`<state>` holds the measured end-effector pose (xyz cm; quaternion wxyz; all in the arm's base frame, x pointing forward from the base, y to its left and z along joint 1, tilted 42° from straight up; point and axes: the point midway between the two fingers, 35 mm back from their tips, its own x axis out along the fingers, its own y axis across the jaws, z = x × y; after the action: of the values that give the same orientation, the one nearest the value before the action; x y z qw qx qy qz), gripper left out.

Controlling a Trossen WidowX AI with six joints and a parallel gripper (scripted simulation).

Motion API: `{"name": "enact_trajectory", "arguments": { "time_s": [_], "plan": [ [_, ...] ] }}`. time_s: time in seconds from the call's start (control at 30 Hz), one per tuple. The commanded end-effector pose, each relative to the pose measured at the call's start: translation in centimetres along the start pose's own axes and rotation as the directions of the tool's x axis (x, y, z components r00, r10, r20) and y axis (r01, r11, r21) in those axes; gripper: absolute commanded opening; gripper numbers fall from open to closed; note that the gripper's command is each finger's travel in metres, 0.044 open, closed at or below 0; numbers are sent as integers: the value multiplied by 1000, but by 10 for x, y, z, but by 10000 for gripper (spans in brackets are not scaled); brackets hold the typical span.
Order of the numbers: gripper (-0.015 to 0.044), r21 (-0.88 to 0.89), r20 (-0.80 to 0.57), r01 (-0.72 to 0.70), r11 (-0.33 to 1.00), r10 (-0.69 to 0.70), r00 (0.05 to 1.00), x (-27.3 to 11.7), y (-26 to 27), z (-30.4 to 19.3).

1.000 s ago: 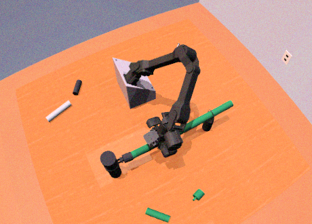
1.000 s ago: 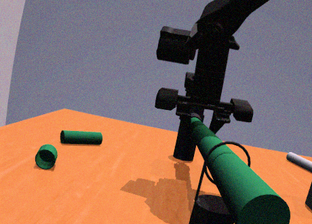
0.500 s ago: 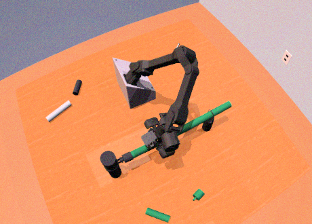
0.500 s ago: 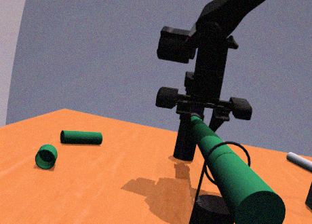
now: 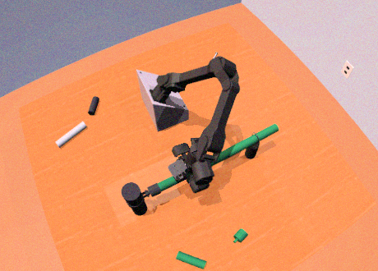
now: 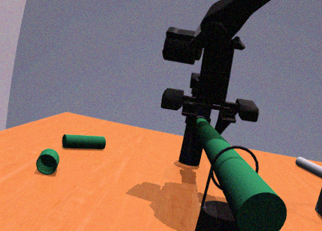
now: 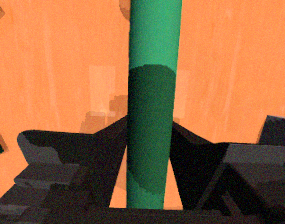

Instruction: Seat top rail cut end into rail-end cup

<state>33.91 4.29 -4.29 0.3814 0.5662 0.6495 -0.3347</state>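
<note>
From the top you can see the rail (image 5: 246, 144) (image 6: 238, 171) (image 7: 155, 40) meeting the cup (image 5: 154, 190) beside the post (image 5: 140, 208) (image 6: 190, 146); your wrist view shows neither cup nor post. You can't tell from the top how deep the cut end sits. The exterior view shows you what the top barely does: the rail passing through the loop (image 6: 257, 164) (image 5: 258, 144), with its near end facing you. Your gripper (image 5: 193, 180) (image 6: 207, 123) (image 7: 146, 120) is partly closed, its fingers clamped on the rail from both sides, as the wrist view shows best.
</note>
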Motion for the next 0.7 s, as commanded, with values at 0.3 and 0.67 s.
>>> {"name": "enact_trajectory", "arguments": {
  "time_s": [0.3, 0.67],
  "plan": [
    [0, 5, 11, -7, 1000, 7, 1000, 0, 2, 16],
    [53, -1, -1, 1, 1000, -1, 1000, 2, 0, 7]
  ]
}}
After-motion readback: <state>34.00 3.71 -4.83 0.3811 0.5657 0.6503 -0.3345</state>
